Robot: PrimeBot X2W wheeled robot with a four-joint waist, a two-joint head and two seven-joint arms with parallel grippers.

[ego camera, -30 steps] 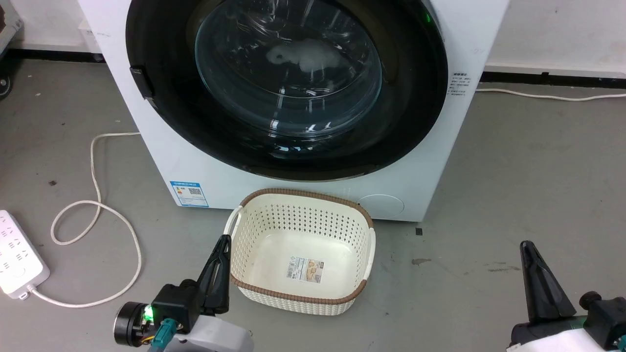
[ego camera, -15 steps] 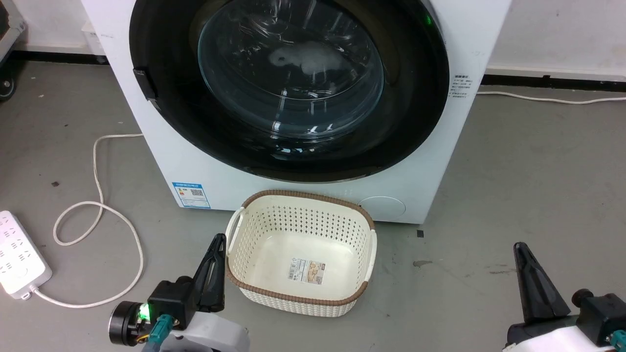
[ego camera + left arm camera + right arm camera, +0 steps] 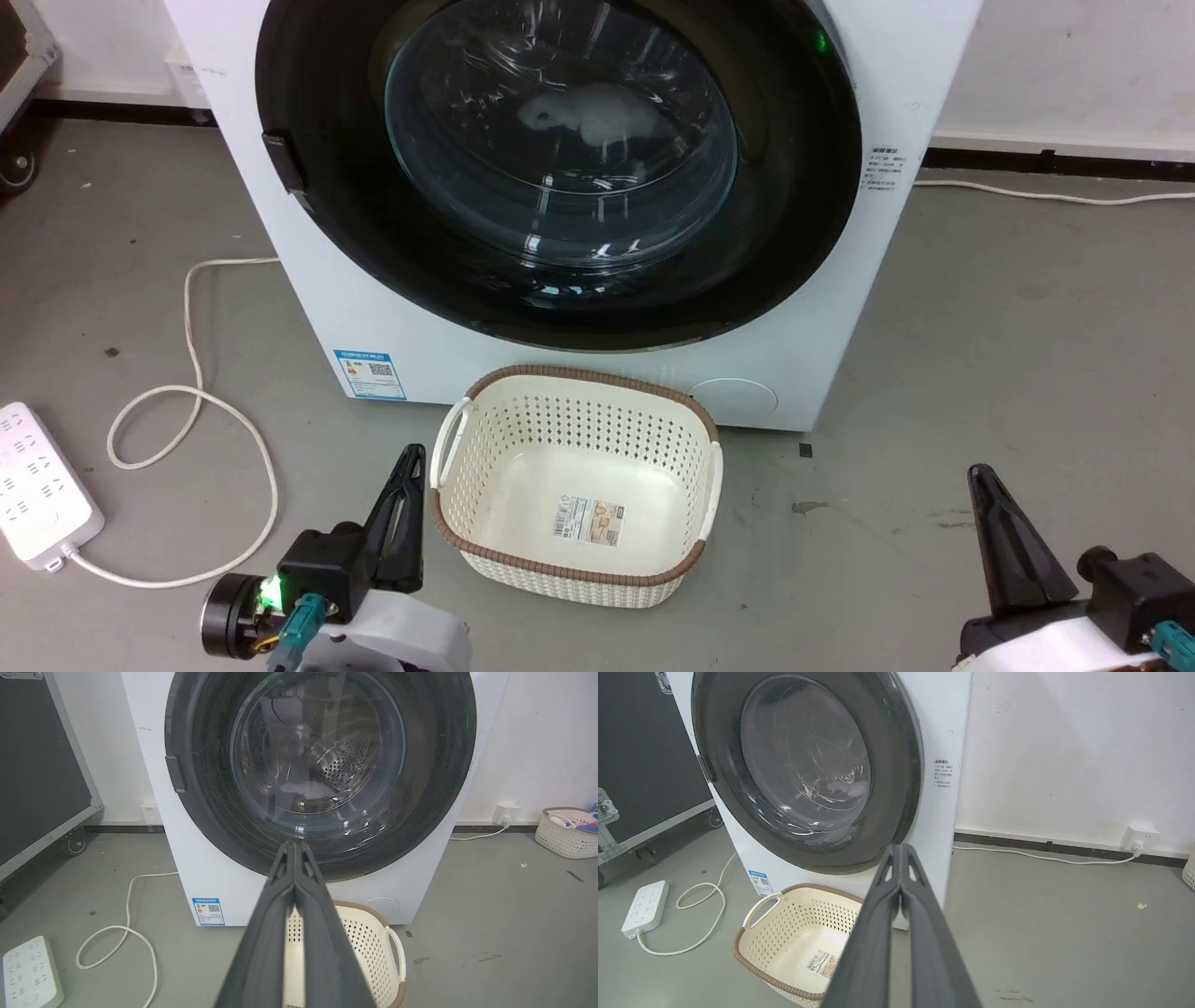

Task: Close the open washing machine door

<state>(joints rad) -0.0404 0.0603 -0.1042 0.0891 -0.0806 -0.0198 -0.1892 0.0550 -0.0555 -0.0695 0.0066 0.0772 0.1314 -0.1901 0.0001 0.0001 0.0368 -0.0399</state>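
The left claw (image 3: 411,459) has two long matte black fingers (image 3: 397,537) that taper to a point, with small slots near the tips in the wrist views. Behind it are a black housing (image 3: 322,571) with a glowing green light (image 3: 273,588), a teal plug (image 3: 303,625) and a pale grey forearm shell (image 3: 397,639). The right claw (image 3: 977,474) looks alike, with a black knob (image 3: 1094,562) and a teal connector (image 3: 1172,644).

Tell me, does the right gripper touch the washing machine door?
Apart. In the head view the right gripper is at the lower right, and a wide stretch of grey floor separates it from the washing machine door.
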